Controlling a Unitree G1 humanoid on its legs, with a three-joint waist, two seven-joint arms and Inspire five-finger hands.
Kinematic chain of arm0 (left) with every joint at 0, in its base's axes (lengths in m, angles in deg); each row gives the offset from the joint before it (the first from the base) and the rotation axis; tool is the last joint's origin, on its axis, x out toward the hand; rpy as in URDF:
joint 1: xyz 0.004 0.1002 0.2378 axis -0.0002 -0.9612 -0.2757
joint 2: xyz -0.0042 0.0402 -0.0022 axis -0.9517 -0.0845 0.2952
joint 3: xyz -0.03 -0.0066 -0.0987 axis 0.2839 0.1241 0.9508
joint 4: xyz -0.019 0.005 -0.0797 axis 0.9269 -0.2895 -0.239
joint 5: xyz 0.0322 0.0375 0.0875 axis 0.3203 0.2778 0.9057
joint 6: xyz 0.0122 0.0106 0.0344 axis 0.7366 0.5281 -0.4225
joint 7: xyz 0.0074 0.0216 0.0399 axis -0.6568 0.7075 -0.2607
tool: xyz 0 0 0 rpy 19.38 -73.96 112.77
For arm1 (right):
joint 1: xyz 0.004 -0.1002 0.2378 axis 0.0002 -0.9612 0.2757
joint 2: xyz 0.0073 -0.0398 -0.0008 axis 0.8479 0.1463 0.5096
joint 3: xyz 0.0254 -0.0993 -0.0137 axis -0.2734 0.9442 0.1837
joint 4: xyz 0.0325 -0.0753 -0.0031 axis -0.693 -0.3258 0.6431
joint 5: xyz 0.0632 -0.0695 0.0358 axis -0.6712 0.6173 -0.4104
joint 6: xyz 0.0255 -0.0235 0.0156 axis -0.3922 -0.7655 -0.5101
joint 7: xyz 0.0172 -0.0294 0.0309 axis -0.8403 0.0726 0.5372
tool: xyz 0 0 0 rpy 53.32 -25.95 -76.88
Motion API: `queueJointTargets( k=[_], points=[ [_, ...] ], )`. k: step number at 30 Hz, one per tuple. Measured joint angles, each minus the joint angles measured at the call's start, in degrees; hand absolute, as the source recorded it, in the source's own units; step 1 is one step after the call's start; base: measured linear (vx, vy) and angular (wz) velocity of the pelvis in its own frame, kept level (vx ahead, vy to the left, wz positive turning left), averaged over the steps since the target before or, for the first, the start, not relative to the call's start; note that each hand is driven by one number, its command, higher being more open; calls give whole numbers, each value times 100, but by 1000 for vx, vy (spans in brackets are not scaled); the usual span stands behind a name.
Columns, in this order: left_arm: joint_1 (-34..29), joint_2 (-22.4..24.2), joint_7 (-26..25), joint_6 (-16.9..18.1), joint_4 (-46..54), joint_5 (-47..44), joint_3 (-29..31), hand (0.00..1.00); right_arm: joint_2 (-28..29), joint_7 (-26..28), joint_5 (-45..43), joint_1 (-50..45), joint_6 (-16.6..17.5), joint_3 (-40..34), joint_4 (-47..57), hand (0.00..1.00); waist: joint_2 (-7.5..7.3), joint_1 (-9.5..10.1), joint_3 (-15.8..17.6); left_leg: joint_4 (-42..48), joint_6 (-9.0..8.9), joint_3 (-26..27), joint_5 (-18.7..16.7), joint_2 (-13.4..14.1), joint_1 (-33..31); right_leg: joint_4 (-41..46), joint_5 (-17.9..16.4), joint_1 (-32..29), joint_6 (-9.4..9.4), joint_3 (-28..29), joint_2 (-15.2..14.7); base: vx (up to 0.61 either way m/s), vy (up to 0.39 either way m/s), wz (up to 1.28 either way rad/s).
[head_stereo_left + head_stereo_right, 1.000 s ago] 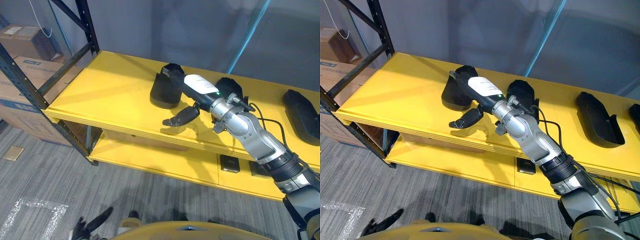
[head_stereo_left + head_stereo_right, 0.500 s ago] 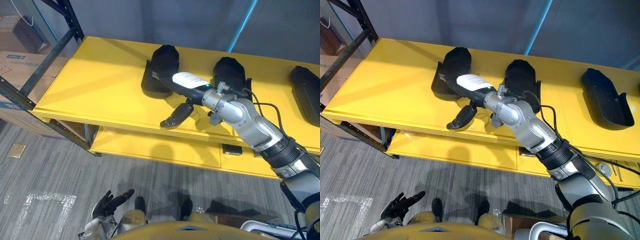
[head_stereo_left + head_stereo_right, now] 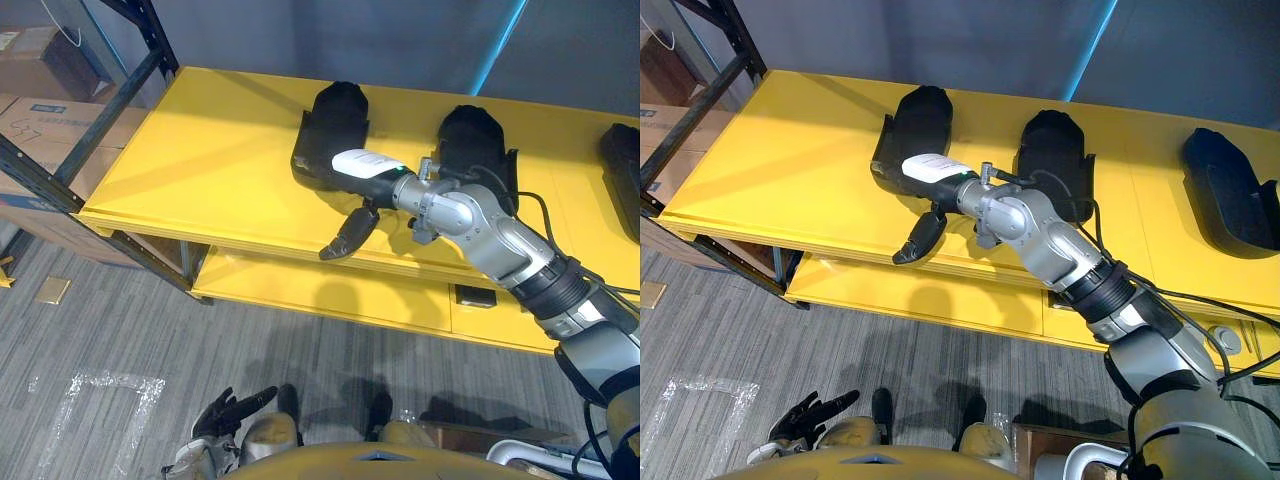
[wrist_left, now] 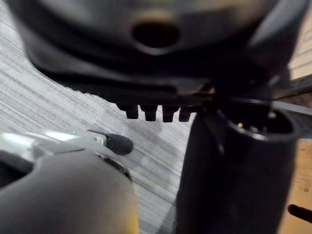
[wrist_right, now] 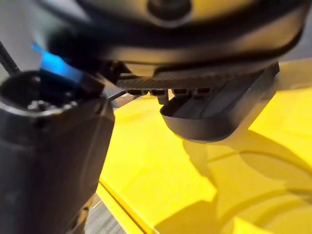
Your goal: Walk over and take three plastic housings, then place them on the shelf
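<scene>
Right arm (image 3: 495, 245): silver-grey metal, rounded shells running one into the next.
Collar (image 3: 553, 290): a black ribbed ring round the arm, further up from the wrist.
Wrist joint (image 3: 432, 195): a bare silver block, knobbly with small fittings.
Right hand (image 3: 378, 186): dark, and slim from where I stand.
White cover (image 3: 357, 163): smooth and glossy, on the right hand.
Green light (image 3: 400, 170): a tiny lit dot just behind the cover.
Cable (image 3: 528, 205): thin, black, looping off the forearm.
Left hand (image 3: 233, 410): black all over, with narrow fingers.
Torso (image 3: 380, 462): a curved ochre-yellow shell.
</scene>
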Motion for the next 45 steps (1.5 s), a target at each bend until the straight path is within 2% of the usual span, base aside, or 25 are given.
queueJointTargets(
  k=[7, 21, 33, 45],
  points=[
    [24, -4, 4, -7, 30, 200, -90, 100, 145, 72, 148, 386, 33, 100, -565, 100, 44, 109, 43, -1, 0, -13, 0, -3, -11, -8, 0, 0, 0, -12, -1, 0, 0, 0],
    [-10, 3, 45, -18, 67, 210, -210, 100, 508, 461, 436, 643, 48, 106, -1166, 100, 70, 129, 65, -1, 0, -42, 0, -3, 3, -46, 2, 58, 3, -56, 3, 0, 0, 0],
    [-39, 13, 0, -21, 193, 383, -215, 100, 510, 879, 325, 707, 49, 105, -1175, 100, 66, 128, 64, -24, -1, -50, 0, -3, 97, -103, 12, 182, 13, -94, 10, 0, 0, 1],
    [-38, 15, -87, -134, 342, 409, -196, 100, 530, 1036, 165, 697, 59, 102, -1175, 100, 0, 112, 28, -46, -3, -6, 2, 4, 127, -110, 14, 186, 14, -56, 21, -2, 0, 0]
  ],
)
